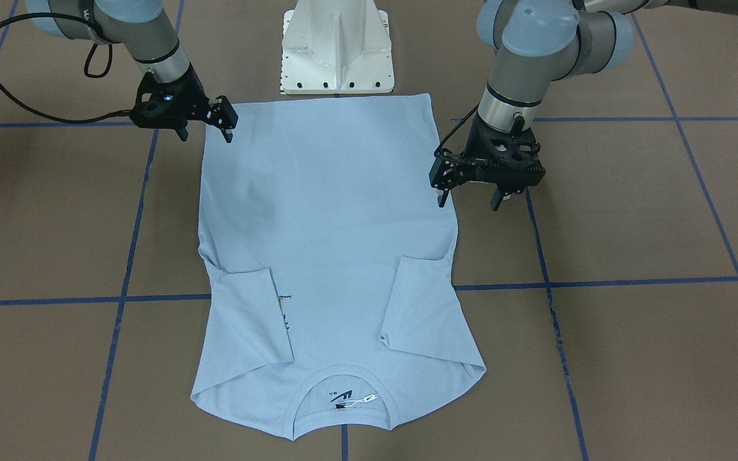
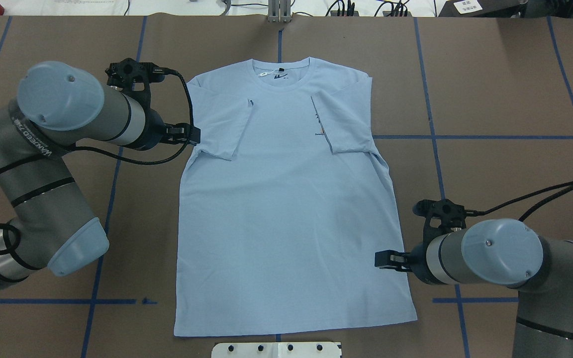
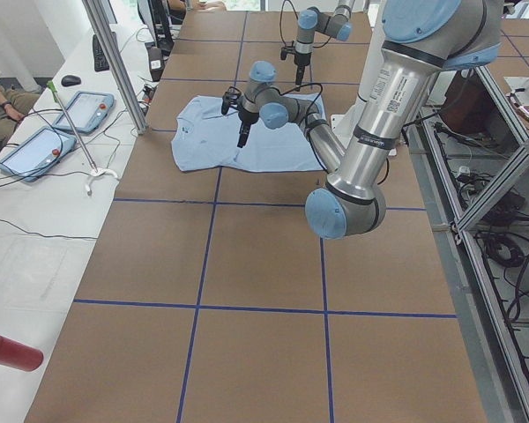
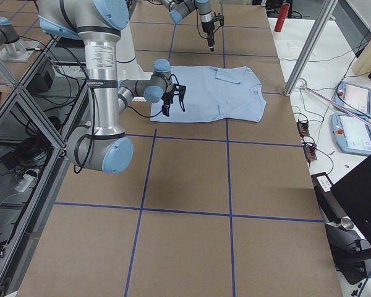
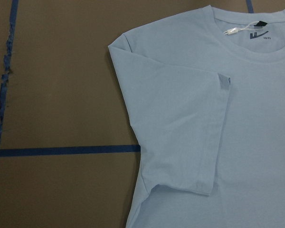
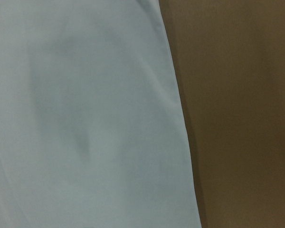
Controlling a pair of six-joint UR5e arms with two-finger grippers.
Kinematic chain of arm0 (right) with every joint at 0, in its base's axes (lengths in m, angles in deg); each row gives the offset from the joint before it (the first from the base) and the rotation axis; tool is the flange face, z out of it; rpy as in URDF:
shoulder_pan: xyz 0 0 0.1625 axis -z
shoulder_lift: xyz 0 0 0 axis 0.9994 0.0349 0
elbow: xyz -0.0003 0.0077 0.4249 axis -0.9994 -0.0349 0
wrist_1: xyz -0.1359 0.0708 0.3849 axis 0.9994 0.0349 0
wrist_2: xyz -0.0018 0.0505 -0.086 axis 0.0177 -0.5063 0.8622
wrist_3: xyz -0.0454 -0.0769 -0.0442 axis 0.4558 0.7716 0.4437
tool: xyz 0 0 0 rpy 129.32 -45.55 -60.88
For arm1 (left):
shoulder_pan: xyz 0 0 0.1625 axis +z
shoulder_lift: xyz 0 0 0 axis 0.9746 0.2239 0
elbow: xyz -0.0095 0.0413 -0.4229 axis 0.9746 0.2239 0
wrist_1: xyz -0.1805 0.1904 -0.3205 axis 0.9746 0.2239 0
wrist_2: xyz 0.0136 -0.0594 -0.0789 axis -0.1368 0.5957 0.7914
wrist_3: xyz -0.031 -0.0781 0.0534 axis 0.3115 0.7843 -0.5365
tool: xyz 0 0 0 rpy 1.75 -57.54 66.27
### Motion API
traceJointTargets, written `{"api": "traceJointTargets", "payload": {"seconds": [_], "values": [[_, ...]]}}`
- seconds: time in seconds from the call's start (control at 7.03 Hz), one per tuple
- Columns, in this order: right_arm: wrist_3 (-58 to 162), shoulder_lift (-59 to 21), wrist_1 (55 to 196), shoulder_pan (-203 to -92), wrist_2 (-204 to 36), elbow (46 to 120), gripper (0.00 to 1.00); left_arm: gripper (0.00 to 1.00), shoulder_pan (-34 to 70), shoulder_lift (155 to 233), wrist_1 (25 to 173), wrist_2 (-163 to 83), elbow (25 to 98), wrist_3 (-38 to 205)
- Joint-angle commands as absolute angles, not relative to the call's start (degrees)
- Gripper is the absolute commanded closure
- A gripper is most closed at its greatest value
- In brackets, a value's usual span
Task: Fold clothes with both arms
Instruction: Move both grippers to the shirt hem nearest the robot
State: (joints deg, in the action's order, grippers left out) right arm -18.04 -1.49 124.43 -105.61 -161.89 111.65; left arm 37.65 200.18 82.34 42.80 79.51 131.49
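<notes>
Shirt (image 2: pixel 286 209) flat at mid-desk (image 2: pixel 490 99), collar (image 2: pixel 280 85) toward the far edge, sleeves folded in. My left jaws, released, hover beside its left side; my right jaws, released, by its right side near the hem (image 2: pixel 291 325). I should pinch both layers and lift evenly.

Four fixed views, two wrist close-ups

Printed along the left arm (image 2: pixel 32 140), left of frame: roughly "WANDEED"; inside the T-shirt (image 2: pixel 286 209) neck, nothing legible.
</notes>
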Motion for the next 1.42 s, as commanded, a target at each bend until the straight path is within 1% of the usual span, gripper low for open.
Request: {"api": "traceJointTargets", "payload": {"seconds": [0.0,0.28,0.57,0.85,1.14,1.28], "values": [[-19.1,1.5,124.5,-100.6,-160.6,111.7,0.0,0.0,37.9,200.2,82.3,42.8,80.6,131.6],[-19.1,1.5,124.5,-98.8,-160.0,109.6,0.0,0.0,38.0,200.5,82.3,42.8,80.7,131.6],[-19.0,1.3,124.6,-98.3,-160.3,109.5,0.02,0.0,38.1,200.6,82.3,42.8,80.7,131.6],[-19.0,1.1,124.5,-98.2,-161.0,109.5,0.26,0.0,38.1,200.6,82.3,42.7,80.7,131.6],[-19.0,0.9,124.5,-97.9,-161.1,108.9,0.45,0.0,38.1,200.6,82.3,42.7,80.6,131.6],[-19.0,0.8,124.4,-97.8,-161.1,108.3,0.45,0.0,38.1,200.6,82.3,42.7,80.7,131.6]]}}
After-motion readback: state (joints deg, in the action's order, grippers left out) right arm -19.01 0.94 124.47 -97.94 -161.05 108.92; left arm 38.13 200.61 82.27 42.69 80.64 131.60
